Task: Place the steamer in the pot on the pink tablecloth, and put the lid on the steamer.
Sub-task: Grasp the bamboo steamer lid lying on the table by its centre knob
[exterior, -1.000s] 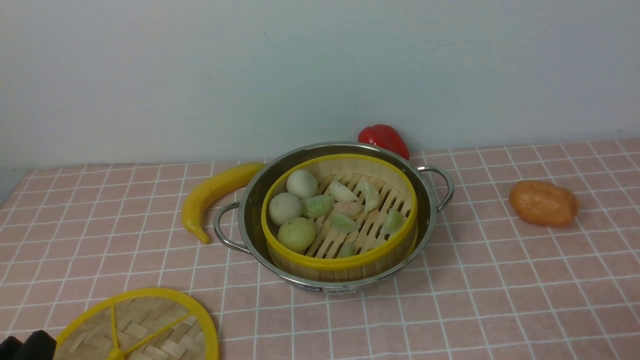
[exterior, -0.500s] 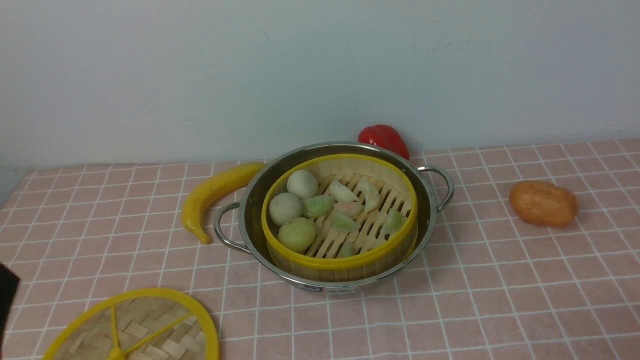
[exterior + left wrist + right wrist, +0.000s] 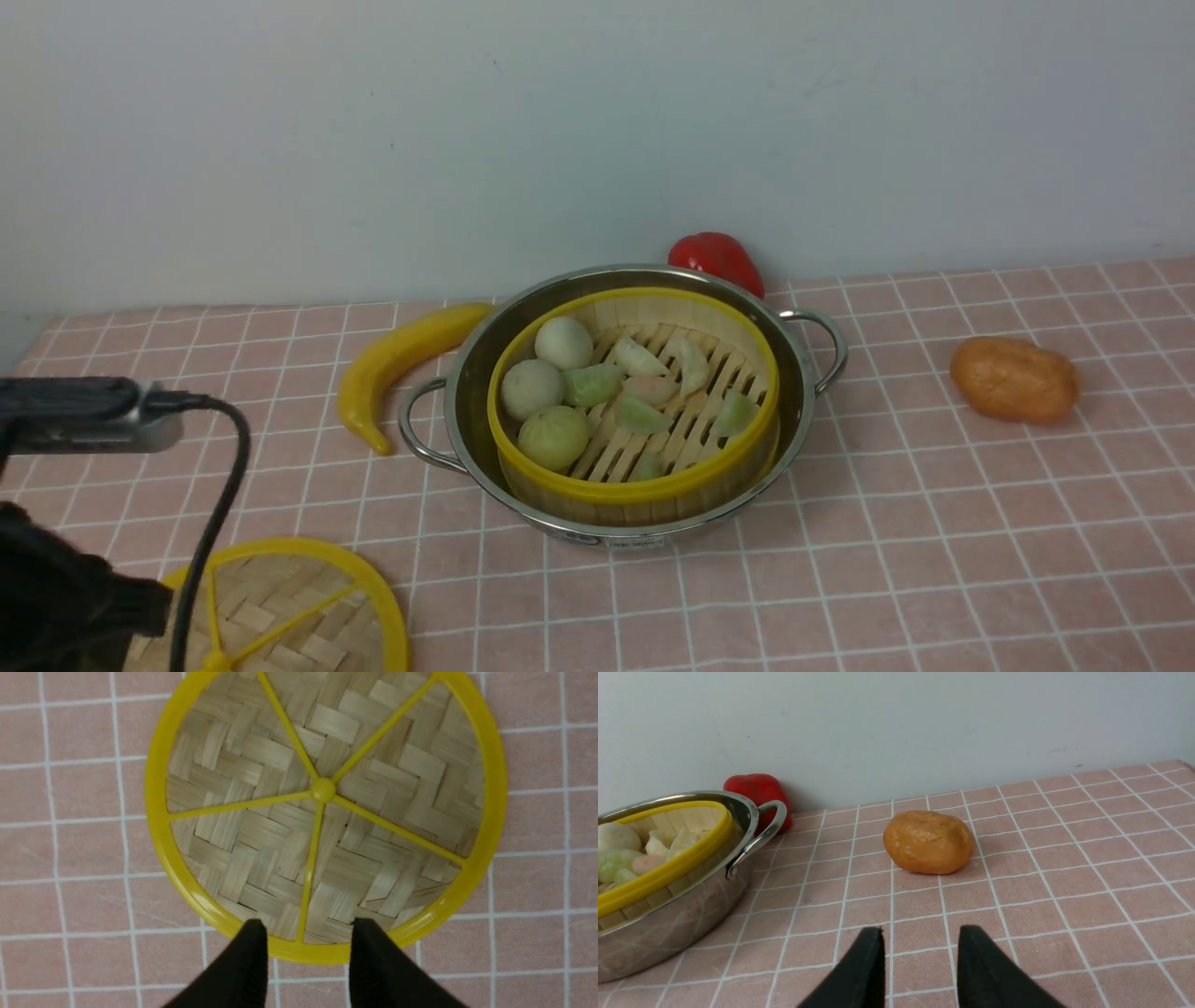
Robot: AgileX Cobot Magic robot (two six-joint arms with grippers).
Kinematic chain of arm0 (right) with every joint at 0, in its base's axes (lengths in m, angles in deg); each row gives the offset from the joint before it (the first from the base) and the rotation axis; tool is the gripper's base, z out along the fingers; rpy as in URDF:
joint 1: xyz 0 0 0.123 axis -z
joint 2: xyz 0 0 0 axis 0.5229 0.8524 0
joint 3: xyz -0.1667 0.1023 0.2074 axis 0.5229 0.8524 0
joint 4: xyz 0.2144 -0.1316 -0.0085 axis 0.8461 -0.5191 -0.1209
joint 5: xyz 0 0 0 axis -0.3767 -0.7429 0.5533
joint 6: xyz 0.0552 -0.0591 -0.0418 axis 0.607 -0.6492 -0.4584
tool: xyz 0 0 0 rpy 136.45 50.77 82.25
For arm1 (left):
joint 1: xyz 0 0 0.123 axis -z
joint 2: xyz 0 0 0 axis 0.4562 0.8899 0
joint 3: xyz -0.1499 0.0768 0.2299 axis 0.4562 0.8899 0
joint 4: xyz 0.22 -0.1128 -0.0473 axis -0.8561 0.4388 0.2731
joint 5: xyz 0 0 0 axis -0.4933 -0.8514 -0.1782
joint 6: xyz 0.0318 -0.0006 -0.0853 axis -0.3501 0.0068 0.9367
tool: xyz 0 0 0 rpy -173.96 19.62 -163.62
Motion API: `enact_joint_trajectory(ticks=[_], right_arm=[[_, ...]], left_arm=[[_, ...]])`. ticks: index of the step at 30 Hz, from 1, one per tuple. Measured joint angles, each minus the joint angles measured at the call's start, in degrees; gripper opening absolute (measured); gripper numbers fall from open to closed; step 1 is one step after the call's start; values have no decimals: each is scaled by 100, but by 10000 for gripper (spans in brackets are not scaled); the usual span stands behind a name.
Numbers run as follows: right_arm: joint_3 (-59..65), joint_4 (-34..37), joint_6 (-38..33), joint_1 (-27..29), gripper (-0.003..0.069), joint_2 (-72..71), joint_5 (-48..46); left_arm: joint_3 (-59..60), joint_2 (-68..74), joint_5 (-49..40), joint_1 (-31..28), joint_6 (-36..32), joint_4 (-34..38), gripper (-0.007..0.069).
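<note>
Left tool [image 3: 308, 926], jaws wide and empty, hovers above the lid [image 3: 373, 788]; right tool [image 3: 922, 933] gapes empty

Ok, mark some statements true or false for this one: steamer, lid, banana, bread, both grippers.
The steamer sits inside the pot. True.
The lid covers the steamer. False: it lies on the tablecloth.
The left gripper is open. True.
The right gripper holds the bread. False: it is open and empty.
The banana lies left of the pot. True.
</note>
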Motion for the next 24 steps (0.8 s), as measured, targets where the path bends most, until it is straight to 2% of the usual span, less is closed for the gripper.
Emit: enact_joint_trajectory(ticks=[9,14,24], right_arm=[[0,0,0,0,240,0,0],[0,0,0,0,240,0,0],[0,0,105,0,240,0,0]], left_arm=[[-49,1908,800,0,6,-15,243],[-49,2339,1401,0,6,47,243],[-54,2596,1477,0,1,216,242]])
